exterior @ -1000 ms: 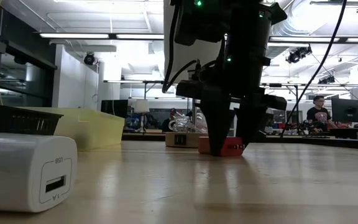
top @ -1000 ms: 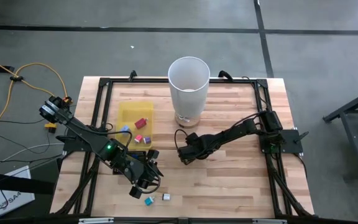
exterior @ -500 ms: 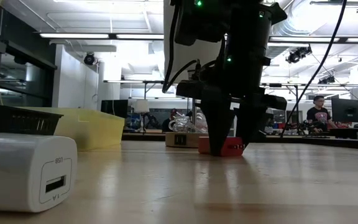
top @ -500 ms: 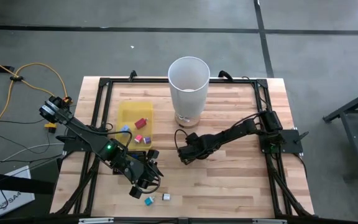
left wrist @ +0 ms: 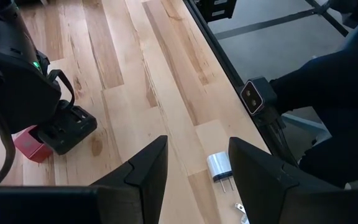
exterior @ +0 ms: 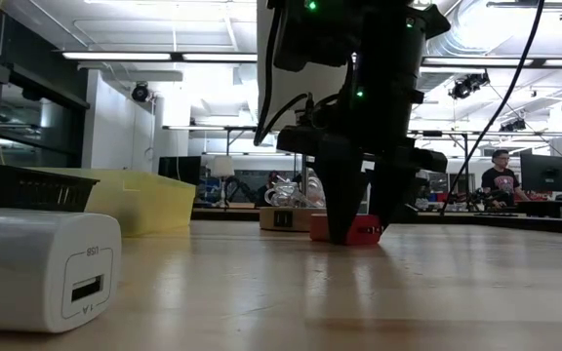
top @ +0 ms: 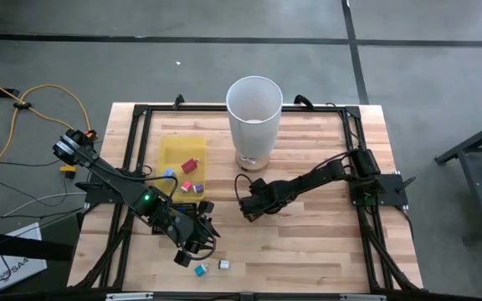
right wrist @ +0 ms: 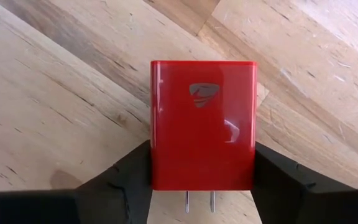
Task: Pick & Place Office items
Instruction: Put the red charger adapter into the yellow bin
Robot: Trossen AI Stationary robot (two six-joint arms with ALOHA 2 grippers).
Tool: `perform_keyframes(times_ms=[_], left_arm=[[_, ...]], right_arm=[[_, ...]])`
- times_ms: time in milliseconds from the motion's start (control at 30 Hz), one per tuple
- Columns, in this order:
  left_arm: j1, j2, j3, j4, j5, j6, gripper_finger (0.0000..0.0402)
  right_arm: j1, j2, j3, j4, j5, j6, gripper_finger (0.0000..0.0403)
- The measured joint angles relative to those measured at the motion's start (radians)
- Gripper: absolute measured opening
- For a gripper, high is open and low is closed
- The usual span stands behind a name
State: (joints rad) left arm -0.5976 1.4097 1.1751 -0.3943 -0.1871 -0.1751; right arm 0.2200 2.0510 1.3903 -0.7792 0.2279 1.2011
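Note:
A red plug-in charger block [right wrist: 202, 124] lies on the wooden table near its middle, with my right gripper [right wrist: 202, 177] shut on it; the low view shows the same block [exterior: 357, 230] between the dark fingers. My left gripper [left wrist: 197, 168] hangs open above the table's near left part [top: 197, 248]. A white charger [left wrist: 218, 168] lies on the boards below it, untouched. A small teal piece [top: 201, 269] and a white one [top: 223, 265] rest near the front edge. Several small coloured pieces lie in the yellow tray [top: 176, 150]. My right gripper pinches the red charger between its two fingers, one on each long side [right wrist: 157, 168], at the end where the two prongs stick out. The fingers [right wrist: 129, 180] come steeply from above. The block lies flat on the table [exterior: 357, 238].
A tall white bin [top: 254, 117] stands at the table's far middle. A black mesh tray [exterior: 27, 185] stands beside the yellow tray [exterior: 135, 200]. Black frame rails [top: 366, 226] run along the table's edges. A person in dark clothes [left wrist: 334, 93] is by the table's near edge.

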Motion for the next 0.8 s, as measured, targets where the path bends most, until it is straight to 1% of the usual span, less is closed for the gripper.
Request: perform_keyframes(times_ms=[200,300,800], left_arm=[[0.000,0.000,0.000,0.000,0.000,0.000,0.0163],[0.000,0.000,0.000,0.000,0.000,0.000,0.0163],[0.000,0.000,0.000,0.000,0.000,0.000,0.0163]], right_arm=[[-0.012,0.000,0.000,0.004,-0.016,0.001,0.0215],[-0.020,0.000,0.000,0.015,-0.033,0.002,0.0214],[-0.021,0.000,0.000,0.029,-0.045,0.000,0.0208]])
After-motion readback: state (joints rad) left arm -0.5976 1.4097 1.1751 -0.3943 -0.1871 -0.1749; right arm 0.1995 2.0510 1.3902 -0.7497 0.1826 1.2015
